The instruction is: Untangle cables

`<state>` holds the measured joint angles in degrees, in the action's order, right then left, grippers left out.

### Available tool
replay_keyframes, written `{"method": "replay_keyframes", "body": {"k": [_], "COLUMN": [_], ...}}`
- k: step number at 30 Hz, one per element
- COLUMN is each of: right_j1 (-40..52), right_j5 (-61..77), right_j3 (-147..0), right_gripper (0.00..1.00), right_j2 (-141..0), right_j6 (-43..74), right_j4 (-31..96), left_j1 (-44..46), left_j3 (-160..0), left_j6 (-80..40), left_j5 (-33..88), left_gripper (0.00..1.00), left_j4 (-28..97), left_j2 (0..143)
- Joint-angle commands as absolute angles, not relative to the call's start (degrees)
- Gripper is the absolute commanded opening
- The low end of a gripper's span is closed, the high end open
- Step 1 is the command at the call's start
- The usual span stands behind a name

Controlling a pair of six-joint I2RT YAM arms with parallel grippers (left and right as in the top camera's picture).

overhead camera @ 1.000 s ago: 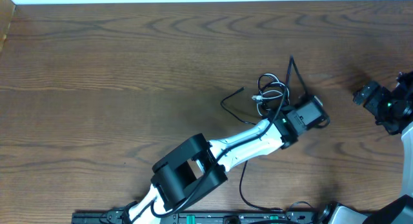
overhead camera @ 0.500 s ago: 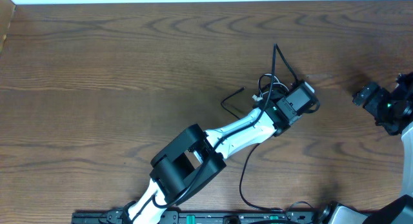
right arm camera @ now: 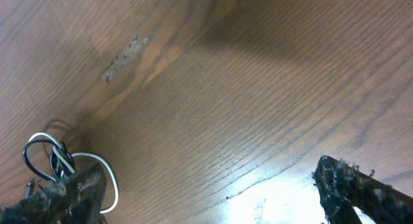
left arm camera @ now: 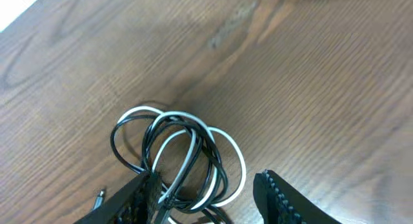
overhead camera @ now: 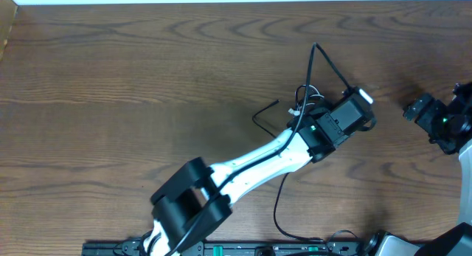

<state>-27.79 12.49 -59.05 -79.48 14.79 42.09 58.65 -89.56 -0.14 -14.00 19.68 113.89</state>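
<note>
The left gripper (left arm camera: 208,179) hangs over the knot with its jaws parted. The looped black cord (left arm camera: 116,143) and white cord (left arm camera: 240,164) are bunched between them, running in behind the finger at picture left. The bottom edge of the wrist view cuts the strands off there, so I can't tell if anything is snagged. From overhead, the arm covers half the tangle, mid-table (overhead camera: 110,101), and one black end pokes toward the far edge. The right gripper (right arm camera: 206,175), wide open and empty, sits well apart at the right.
</note>
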Motion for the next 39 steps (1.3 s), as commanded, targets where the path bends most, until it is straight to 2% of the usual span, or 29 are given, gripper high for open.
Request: {"method": "replay_keyframes", "body": {"k": [1, 17, 35, 37, 38, 39], "right_j1": [-28.1, -28.1, -28.1, -28.1, -28.1, -28.1], "right_j5": [13.7, 14.1, 14.1, 14.1, 14.1, 14.1], "right_j3": [-59.2, -59.2, -59.2, -59.2, -59.2, -59.2], "right_gripper": [0.99, 0.99, 0.99, 0.99, 0.99, 0.99], "right_j2": [-79.8, -79.8, -79.8, -79.8, -79.8, -79.8], "right_j6": [14.0, 14.1, 14.1, 14.1, 14.1, 14.1], "right_j4": [41.9, 42.7, 43.0, 43.0, 43.0, 43.0], "left_j1": [58.5, 58.8, 55.7, 55.7, 55.7, 55.7], "left_j3": [-90.1, -90.1, -90.0, -90.0, -90.0, -90.0], "left_j6": [0.1, -0.3, -0.2, -0.2, -0.3, -0.3], "left_j5": [-10.2, -8.3, -14.4, -14.4, -14.4, -14.4], "left_gripper": [0.51, 0.51, 0.50, 0.29, 0.22, 0.19], "left_j4": [21.8, 20.0, 15.0, 15.0, 15.0, 14.9], "left_j2": [116.4, 124.2, 129.6, 129.6, 129.6, 129.6]}}
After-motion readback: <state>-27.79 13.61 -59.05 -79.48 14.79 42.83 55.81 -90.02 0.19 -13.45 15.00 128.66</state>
